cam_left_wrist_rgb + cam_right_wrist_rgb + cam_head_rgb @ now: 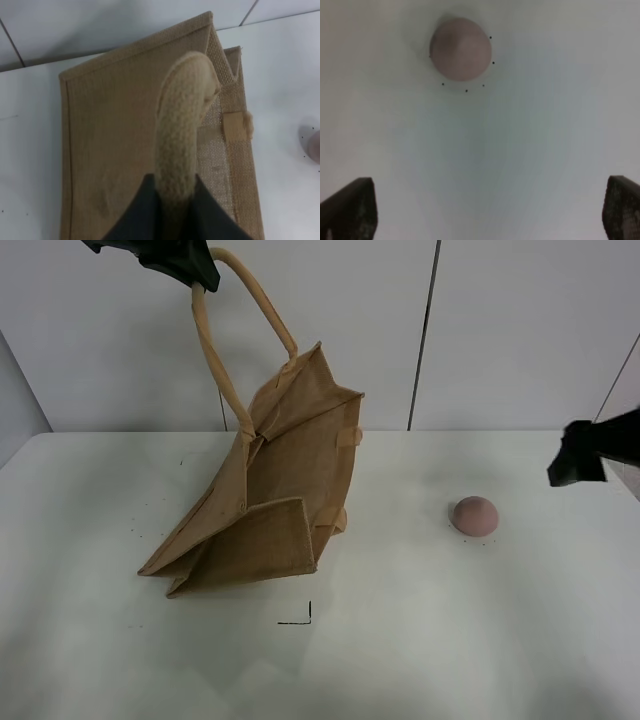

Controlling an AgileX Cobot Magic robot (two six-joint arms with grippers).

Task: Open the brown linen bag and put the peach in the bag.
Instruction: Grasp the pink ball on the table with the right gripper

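The peach [475, 516] sits alone on the white table [480, 650], well right of the brown linen bag [275, 490]. Judge it light, round and easily bruised, so pinch it across its widest part (gently). Your right gripper [485, 210] hangs near it, jaws spread wide. The bag is coarse, stiffish jute, half collapsed. Your left gripper [175, 200] clamps one ropy handle [182, 125].

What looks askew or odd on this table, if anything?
The brown linen bag is askew: the left tool holds it up by one handle, so it leans with its lower edge on the table, sides half folded. The peach lies apart and looks whole.
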